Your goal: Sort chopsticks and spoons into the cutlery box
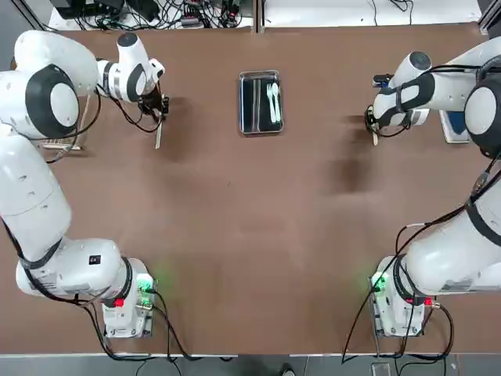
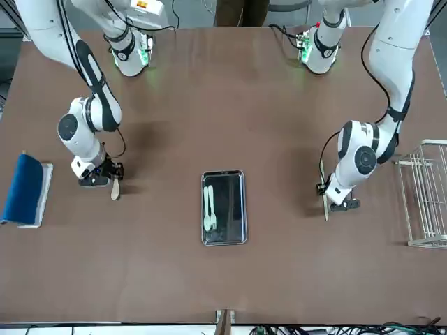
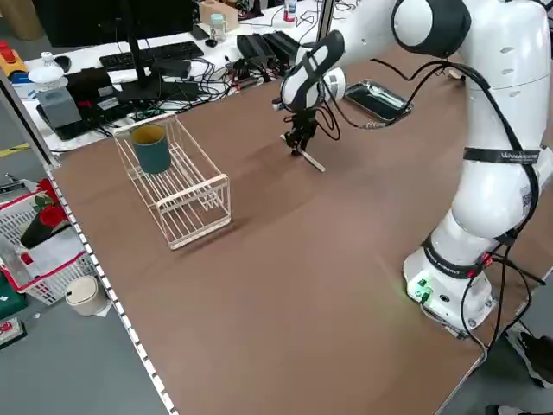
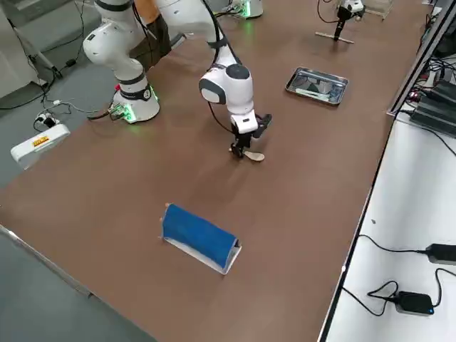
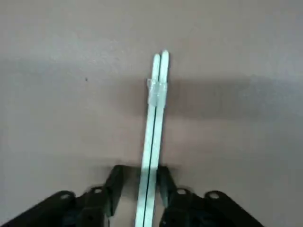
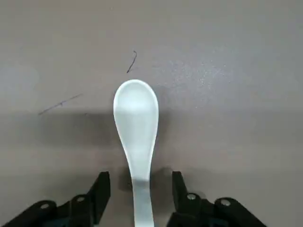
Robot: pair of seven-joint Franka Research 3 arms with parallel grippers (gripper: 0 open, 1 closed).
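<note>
on the brown desk (image 1: 235,235), our left end effector (image 5: 140,182) sits at ten o'clock in the top view, its fingers (image 5: 115,182) close beside a pair of thin pale wooden chopsticks (image 5: 154,127) lying flat between them; we cannot tell if they grip yet. our right end effector (image 6: 137,189) at two o'clock straddles the handle of a small white spoon (image 6: 136,127), fingers open with gaps either side. the shiny metal cutlery box (image 1: 245,102) at twelve o'clock holds a white spoon and a white fork in its right compartment.
</note>
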